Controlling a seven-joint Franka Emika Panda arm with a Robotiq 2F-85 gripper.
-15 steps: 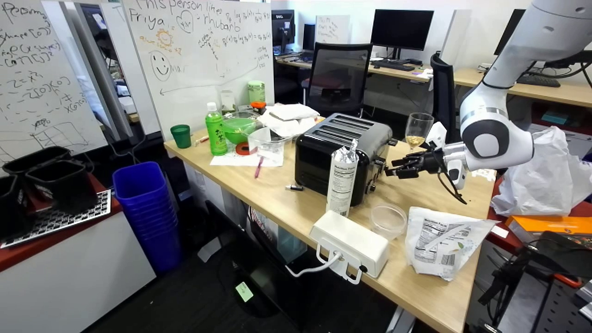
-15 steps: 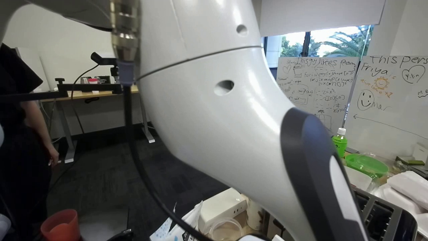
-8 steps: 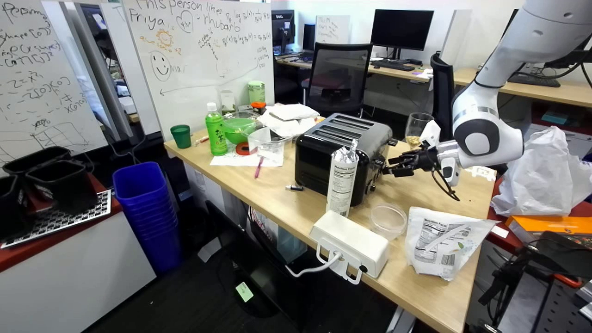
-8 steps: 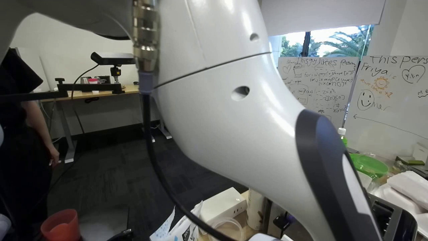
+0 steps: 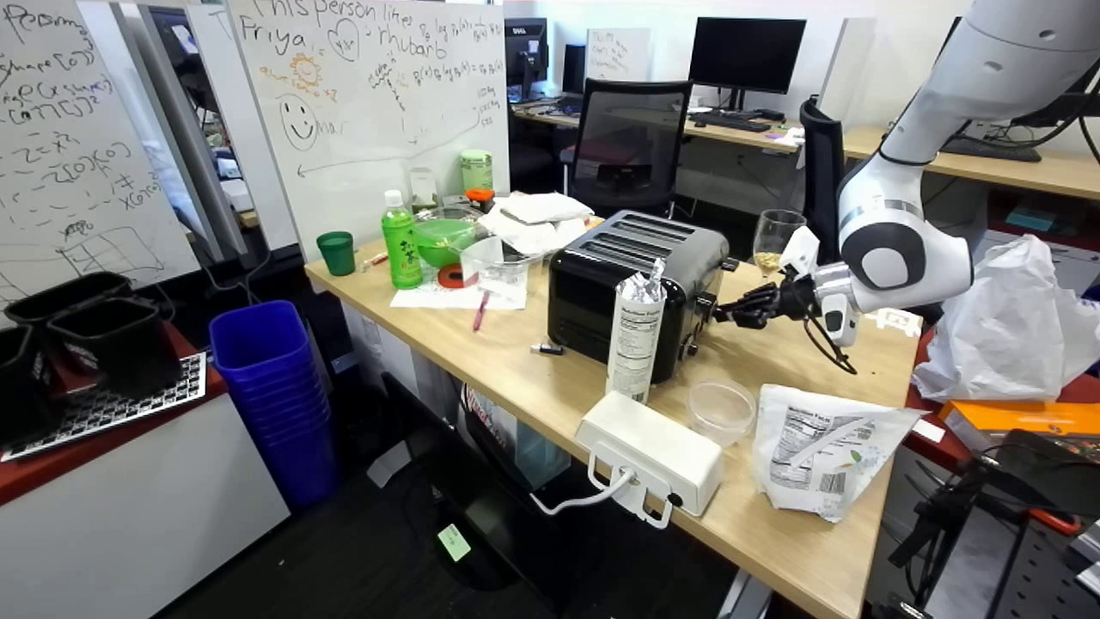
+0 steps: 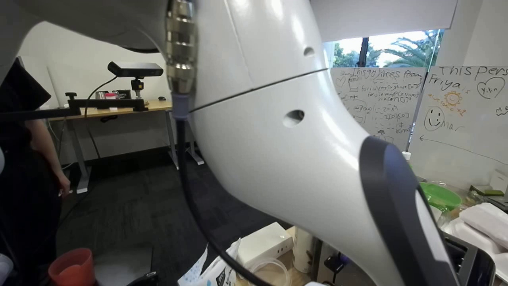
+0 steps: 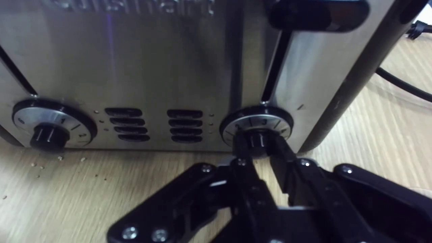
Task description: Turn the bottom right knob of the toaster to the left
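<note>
"What is under everything?"

"Your wood-topped table (image 5: 816,550); your white arm (image 5: 894,249) reaches in over it, and both exterior views show that arm."

"What stands there?"

"Your toaster (image 5: 593,297) is on the table, its silver front turned toward the arm; in an exterior view you have a white pouch (image 5: 829,451) and a white box (image 5: 649,451) closer to the table's near edge; a foil-topped canister (image 5: 636,344) stands upright just beside the toaster; a clear glass (image 5: 778,232) shows behind your gripper (image 7: 259,145)."

"And in the grip?"

"You are pinching the right knob (image 7: 258,141), low on the toaster's front; one finger (image 7: 240,148) lies against each side of it, as the wrist view shows."

"The markings?"

"Around that knob your silver dial (image 7: 275,126) carries 3 at the top, 2 to its left and 4 to its right; the left knob (image 7: 49,137) sits well apart from your fingers, past two columns of black buttons (image 7: 185,123); smaller yet, a few crumbs (image 7: 82,159) lie on the table near the left knob."
</note>
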